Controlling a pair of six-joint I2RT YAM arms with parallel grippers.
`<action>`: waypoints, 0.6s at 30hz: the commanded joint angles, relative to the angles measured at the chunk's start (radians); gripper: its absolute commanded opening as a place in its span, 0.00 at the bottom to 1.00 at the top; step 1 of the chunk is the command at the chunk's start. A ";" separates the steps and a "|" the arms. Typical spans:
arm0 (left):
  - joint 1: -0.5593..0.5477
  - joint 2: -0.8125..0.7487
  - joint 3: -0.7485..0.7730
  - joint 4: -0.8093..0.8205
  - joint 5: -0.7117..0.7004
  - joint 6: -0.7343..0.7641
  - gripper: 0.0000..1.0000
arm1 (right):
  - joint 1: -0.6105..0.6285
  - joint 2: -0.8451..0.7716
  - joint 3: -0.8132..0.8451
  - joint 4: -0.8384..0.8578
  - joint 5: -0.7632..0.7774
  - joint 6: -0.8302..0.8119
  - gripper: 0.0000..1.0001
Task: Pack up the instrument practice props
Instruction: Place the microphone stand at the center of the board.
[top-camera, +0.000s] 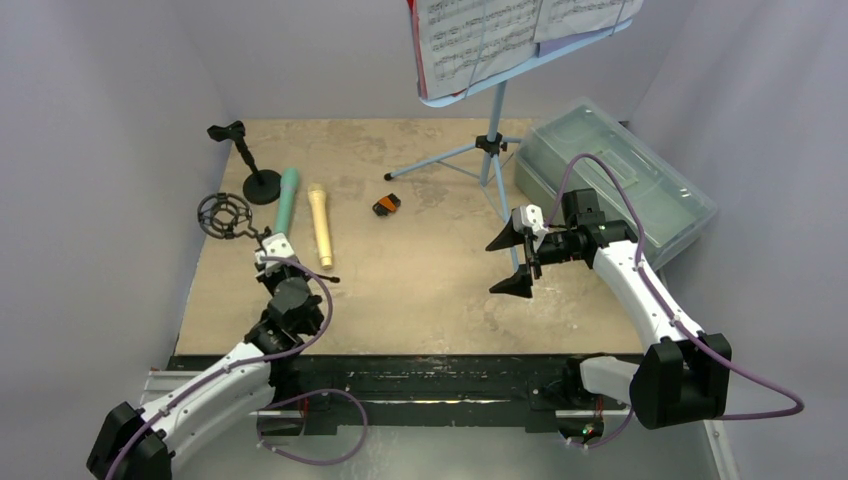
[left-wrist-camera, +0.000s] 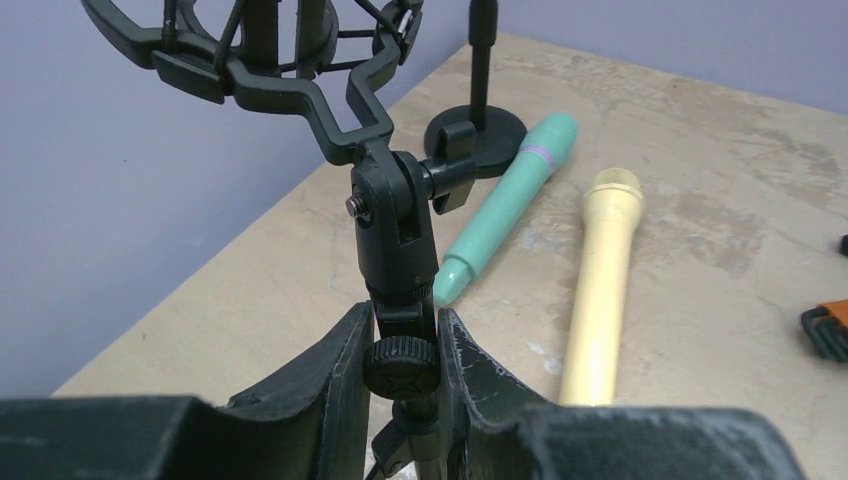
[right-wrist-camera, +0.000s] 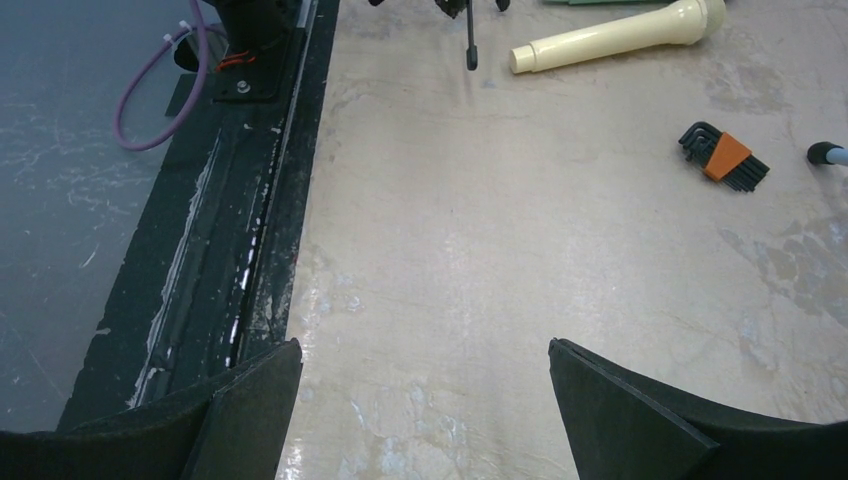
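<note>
My left gripper (top-camera: 258, 240) is shut on the stem of the black microphone tripod (left-wrist-camera: 400, 300), just below its ring-shaped holder (top-camera: 224, 215), near the table's left edge. A teal microphone (top-camera: 287, 200) and a beige microphone (top-camera: 320, 225) lie side by side just right of it. The black round-base pole (top-camera: 262, 185) stands behind them. The light-blue music rack (top-camera: 492, 145) stands at the back on tripod legs, holding white and red-edged music sheets (top-camera: 500, 35). My right gripper (top-camera: 505, 265) is open and empty, hovering over bare table mid-right (right-wrist-camera: 425, 390).
A translucent grey-green plastic box (top-camera: 615, 180), lid shut, sits at the back right beside my right arm. An orange-and-black hex key set (top-camera: 387, 205) lies mid-table. Lilac walls close in the left and right sides. A black rail (right-wrist-camera: 250, 230) runs along the near edge.
</note>
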 joint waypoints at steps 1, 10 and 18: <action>0.012 0.019 -0.110 0.400 -0.067 0.182 0.00 | -0.002 -0.012 0.035 -0.018 -0.037 -0.021 0.97; 0.086 0.104 -0.188 0.682 -0.104 0.294 0.00 | -0.002 -0.010 0.035 -0.024 -0.041 -0.026 0.97; 0.134 0.258 -0.159 0.615 -0.135 0.149 0.41 | -0.003 -0.013 0.038 -0.034 -0.042 -0.037 0.97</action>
